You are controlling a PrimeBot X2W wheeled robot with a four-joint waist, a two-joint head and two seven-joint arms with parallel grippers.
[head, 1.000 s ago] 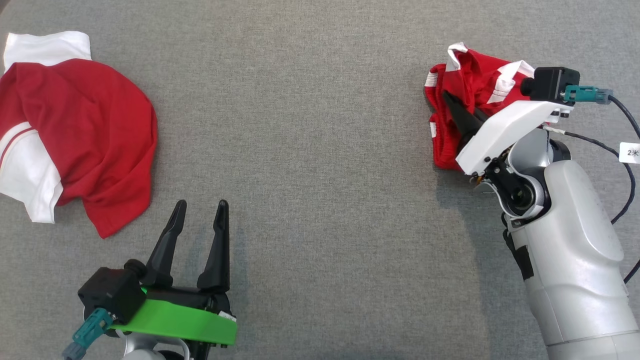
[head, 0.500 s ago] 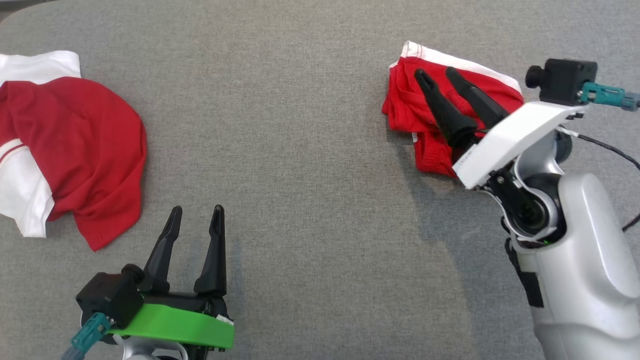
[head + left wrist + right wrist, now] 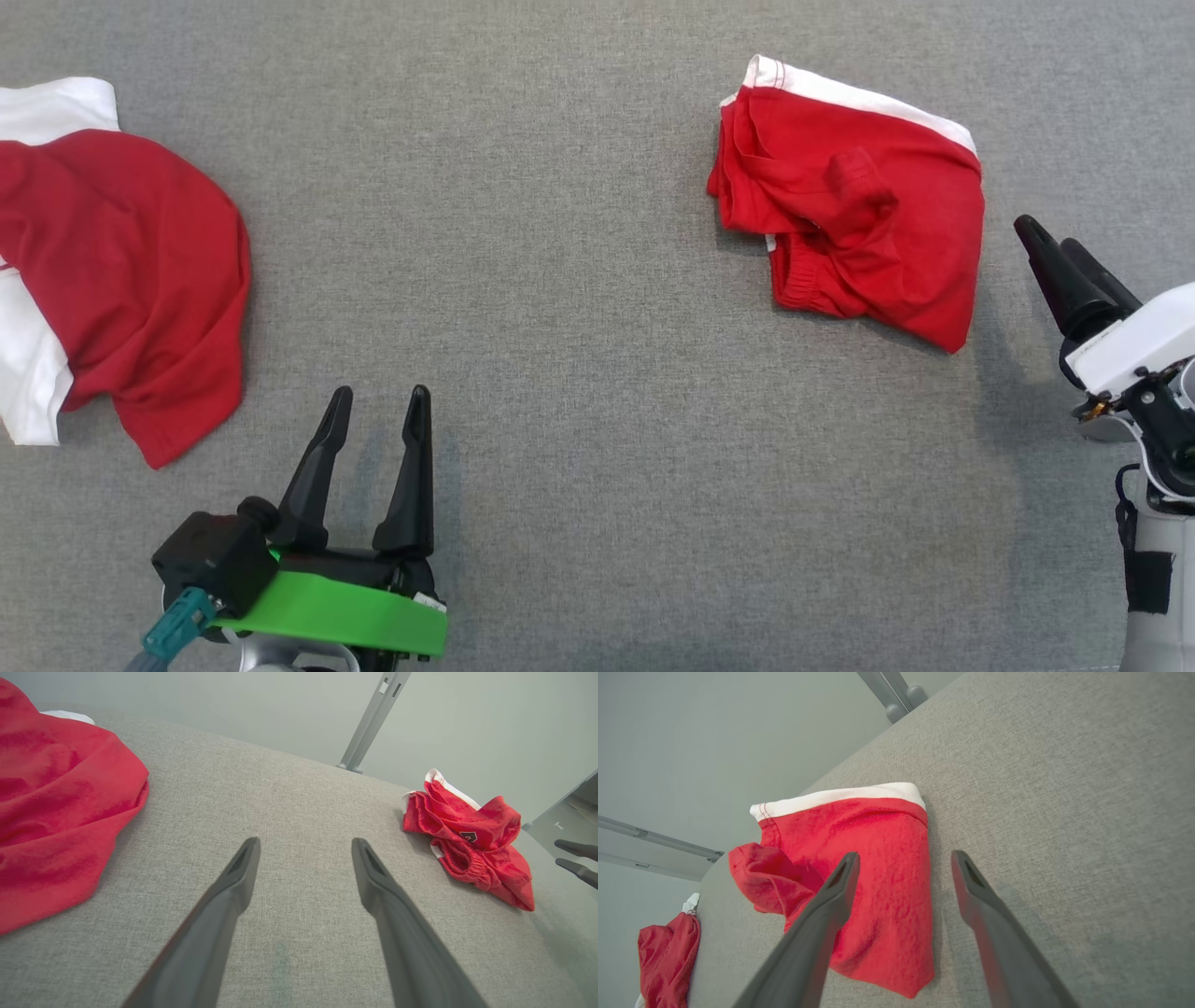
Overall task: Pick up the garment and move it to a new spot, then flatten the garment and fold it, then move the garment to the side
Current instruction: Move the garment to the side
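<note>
Grey woven cloth (image 3: 579, 373) covers the whole work surface and carries everything else. At its far left edge lies a red shirt (image 3: 121, 280) with white sleeves, loosely heaped and partly cut off by the head view's border. The red shorts (image 3: 868, 215) lie toward the far right of the surface, a smaller bundle, doubled over on itself rather than spread flat, with a white band along the far edge and a gathered waistband showing at the near left corner.

The left gripper (image 3: 381, 397) sits low near the robot, fingers spread apart with nothing between them, pointing away over bare cloth, well apart from both garments (the shirt is its closer one).

The right gripper (image 3: 1046, 235) also stands released and empty, just off the shorts' right side with a strip of bare cloth between. Its fingers point up and to the left, toward the bundle. In the right wrist view the shorts (image 3: 873, 882) lie ahead and left of the fingers.

The shorts' long axis runs from far left down to near right, and their right edge is the part closest to the right gripper. That arm looks far better placed for any further handling of them.
</note>
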